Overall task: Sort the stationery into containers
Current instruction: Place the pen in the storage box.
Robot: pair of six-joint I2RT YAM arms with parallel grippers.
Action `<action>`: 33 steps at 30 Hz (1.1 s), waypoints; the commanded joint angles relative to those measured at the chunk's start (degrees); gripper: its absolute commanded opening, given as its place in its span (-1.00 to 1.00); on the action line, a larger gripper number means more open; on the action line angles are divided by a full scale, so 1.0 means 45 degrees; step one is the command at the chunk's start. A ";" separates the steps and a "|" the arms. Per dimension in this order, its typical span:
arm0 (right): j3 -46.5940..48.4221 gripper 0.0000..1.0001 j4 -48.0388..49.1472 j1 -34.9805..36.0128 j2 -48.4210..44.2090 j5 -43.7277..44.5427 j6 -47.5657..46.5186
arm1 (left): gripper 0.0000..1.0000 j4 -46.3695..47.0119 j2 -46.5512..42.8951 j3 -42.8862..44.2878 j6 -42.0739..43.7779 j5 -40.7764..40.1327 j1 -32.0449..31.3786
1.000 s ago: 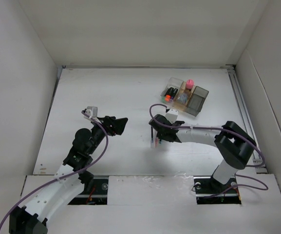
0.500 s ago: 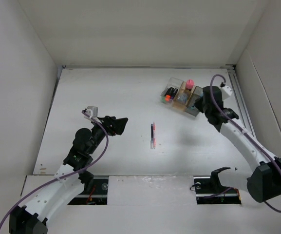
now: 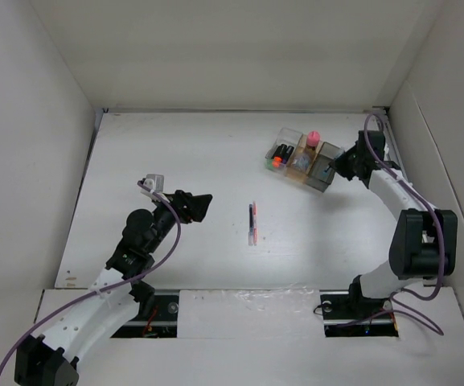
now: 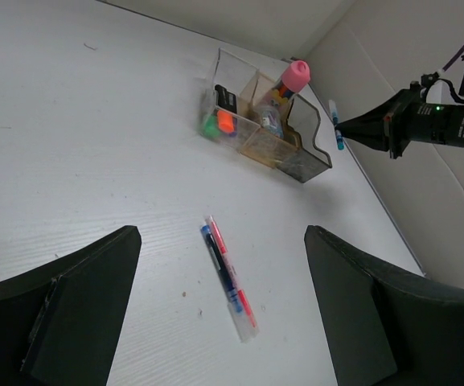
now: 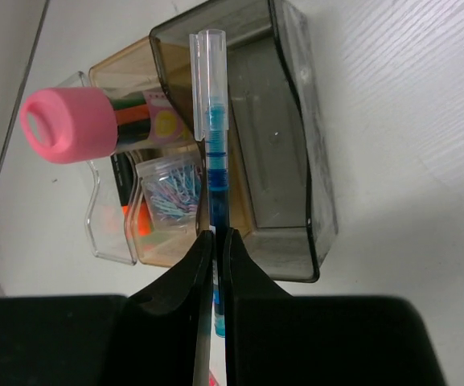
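Right gripper [image 5: 214, 239]: is clamping its fingers tight on the lower barrel of a thin clear-capped blue pen [image 5: 213, 137].
Clear-capped blue pen: is pointing cap-first over the dark smoky grey open-top box [image 5: 316, 201], the end one of three joined boxes.
Left gripper [image 3: 197, 206]: is hovering above the white table [image 3: 175, 153], fingers spread wide, gripping nothing.
Pink and blue pen pair [image 4: 227, 277]: is lying side by side mid-table, well apart from the boxes.

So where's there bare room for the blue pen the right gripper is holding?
For the blue pen, the dark grey box looks bare inside. The tan box is crowded by the pink-capped bottle and jar; markers fill the clear box.
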 commanded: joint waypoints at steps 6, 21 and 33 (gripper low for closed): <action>0.0848 -0.98 0.1098 -0.0239 0.0308 -0.1464 0.0340 | 0.61 0.0458 -0.0016 0.0576 0.0099 0.0217 0.0032; 0.1864 -0.84 0.0551 -0.0356 0.1365 -0.0899 0.0340 | 0.61 0.0458 -0.0016 0.0576 0.0099 0.0217 0.0032; 0.1613 -0.72 0.0648 -0.0356 0.1677 -0.0722 0.0457 | 0.61 0.0458 -0.0016 0.0576 0.0099 0.0217 0.0032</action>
